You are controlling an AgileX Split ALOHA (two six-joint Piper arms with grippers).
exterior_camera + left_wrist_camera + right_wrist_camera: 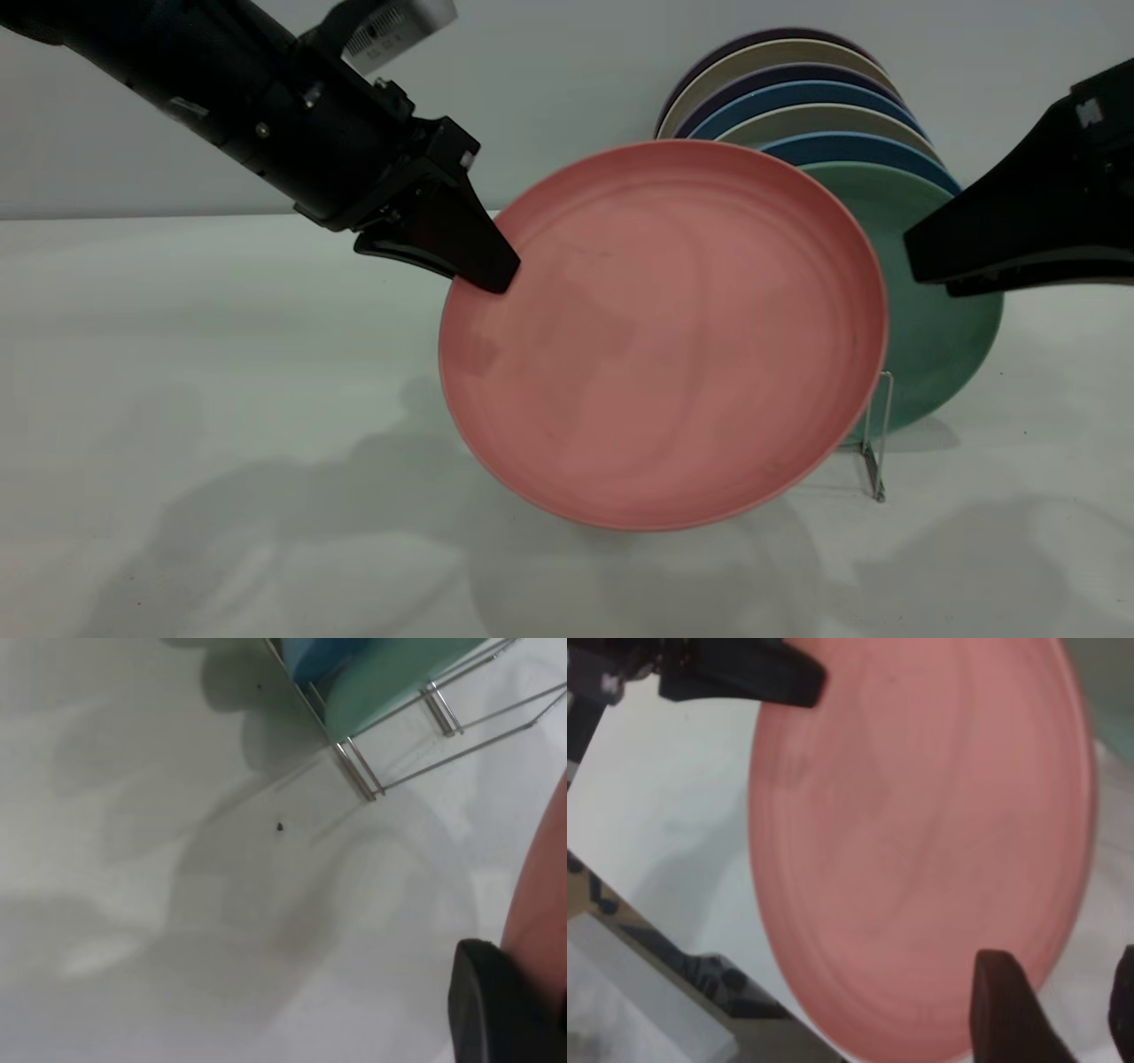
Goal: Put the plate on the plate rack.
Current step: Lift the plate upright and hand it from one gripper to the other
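Pinching the round salmon-pink plastic plate (664,337) by its left rim, our left tool (485,266) tilts it toward the wire plate rack (877,443); the right tool (1050,1010), fingers spread, waits at its right edge.

Lab-style robot test bench: bare white tabletop (177,399), plain pale wall (549,80), black robot arms, wire plate rack (877,443) holding coloured plates as staged props.

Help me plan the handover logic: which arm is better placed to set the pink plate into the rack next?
Right, probably. The left gripper is clamped on the rim of the pink plate, holding it tilted just in front of the rack. The right gripper sits beside the green plate, holding nothing.
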